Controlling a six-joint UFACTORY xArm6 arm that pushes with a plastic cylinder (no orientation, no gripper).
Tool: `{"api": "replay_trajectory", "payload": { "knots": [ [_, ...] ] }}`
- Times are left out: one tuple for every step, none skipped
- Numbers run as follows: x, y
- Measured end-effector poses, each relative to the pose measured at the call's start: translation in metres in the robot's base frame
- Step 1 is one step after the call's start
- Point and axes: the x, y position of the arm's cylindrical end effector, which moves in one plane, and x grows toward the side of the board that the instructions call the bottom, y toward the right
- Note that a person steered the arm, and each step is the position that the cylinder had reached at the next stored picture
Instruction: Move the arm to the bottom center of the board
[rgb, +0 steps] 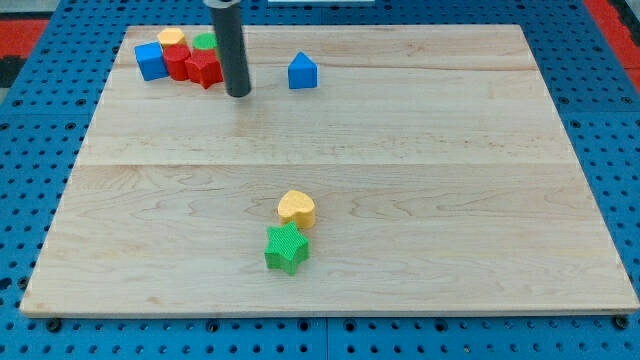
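Item: my tip (238, 94), a plain rod tool with nothing to open and holding nothing; stands near the view's top, just beside the red star block (206, 69); risk: a straight run to bottom centre likely strikes the yellow heart block (296, 208) and green star block (286, 248); containers: none on the counter (480, 200).

One camera looks down obliquely from beyond the view's bottom edge, taking in the whole board (400, 140).
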Motion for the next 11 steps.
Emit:
{"api": "replay_trajectory", "payload": {
  "knots": [
    [0.000,0.000],
    [0.014,0.033],
    [0.026,0.083],
    [0.027,0.123],
    [0.029,0.132],
    [0.030,0.140],
    [0.030,0.154],
    [0.030,0.173],
    [0.030,0.185],
    [0.034,0.189],
    [0.099,0.193]
  ]
}}
